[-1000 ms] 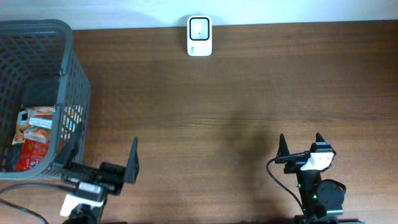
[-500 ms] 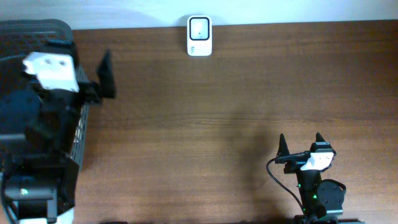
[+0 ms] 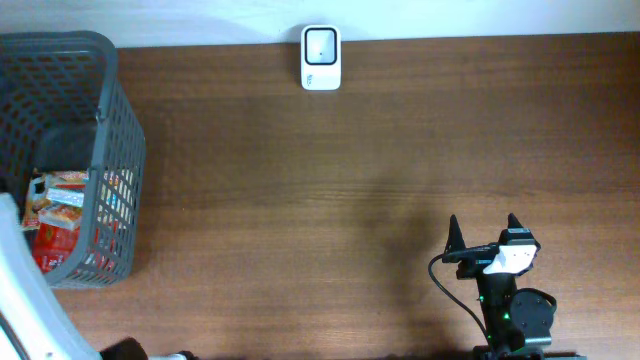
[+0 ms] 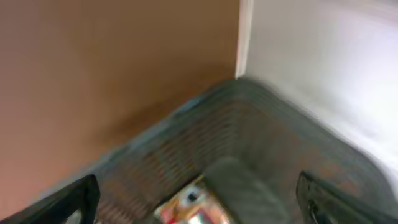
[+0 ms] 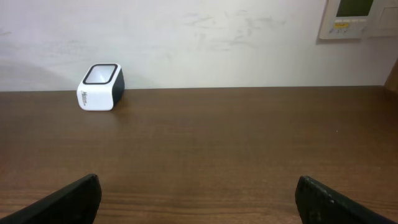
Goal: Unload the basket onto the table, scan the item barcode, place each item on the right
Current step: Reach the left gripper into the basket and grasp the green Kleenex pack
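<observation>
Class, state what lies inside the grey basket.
Red and orange snack packets lie inside the grey basket. Anything beneath them or behind its near wall is hidden.

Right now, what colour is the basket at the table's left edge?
The basket is dark grey mesh, clearest in the overhead view.

Overhead cam: fixed, straight down on the desk (image 3: 380, 180), whole top in view; L wrist cam: up high, tilted down into the basket (image 3: 122, 180), fairly near, pic blurred; R wrist cam: low over desk, level, facing the wall (image 5: 186, 37); overhead & R share the scanner (image 3: 321, 58); overhead & L share basket.
</observation>
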Robot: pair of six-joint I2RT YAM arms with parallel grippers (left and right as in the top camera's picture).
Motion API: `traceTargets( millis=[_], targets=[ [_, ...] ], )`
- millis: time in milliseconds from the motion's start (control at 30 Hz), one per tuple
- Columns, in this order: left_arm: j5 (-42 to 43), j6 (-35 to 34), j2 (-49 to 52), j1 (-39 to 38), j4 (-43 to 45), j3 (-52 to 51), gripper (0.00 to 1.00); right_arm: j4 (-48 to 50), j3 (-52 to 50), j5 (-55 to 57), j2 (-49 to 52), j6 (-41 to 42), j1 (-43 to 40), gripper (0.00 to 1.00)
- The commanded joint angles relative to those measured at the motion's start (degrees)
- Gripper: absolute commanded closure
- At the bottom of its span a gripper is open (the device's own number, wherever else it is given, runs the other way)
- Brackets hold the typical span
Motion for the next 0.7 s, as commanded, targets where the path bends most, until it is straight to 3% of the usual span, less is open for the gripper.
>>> traceTargets(
  millis=[0, 200, 333, 600, 667],
  targets=[
    [2.71, -9.14, 3.32, 6.03, -3.72, 0.92, 0.01, -0.24, -0.42, 0.35, -0.39, 0.63, -0.15, 0.01],
    [8.59, -9.14, 9.18, 7.04, -11.93, 0.87, 0.01, -0.24, -0.42, 0.35, -0.39, 0.63, -0.17, 0.01],
    [7.52, -17.42, 13.51, 7.04, -18.12, 0.55, 0.11, -0.24, -0.42, 0.35, -0.37, 0.63, -0.15, 0.01],
    [8.07, -18.27, 24.28, 6.21, -20.59, 0.48, 0.11, -0.24, -0.42, 0.35, -0.39, 0.63, -0.15, 0.01],
    [8.66, -18.27, 27.32, 5.25, -20.59, 0.48, 0.16, -0.24, -0.42, 0.35, -0.39, 0.63, -0.15, 0.01]
  ],
)
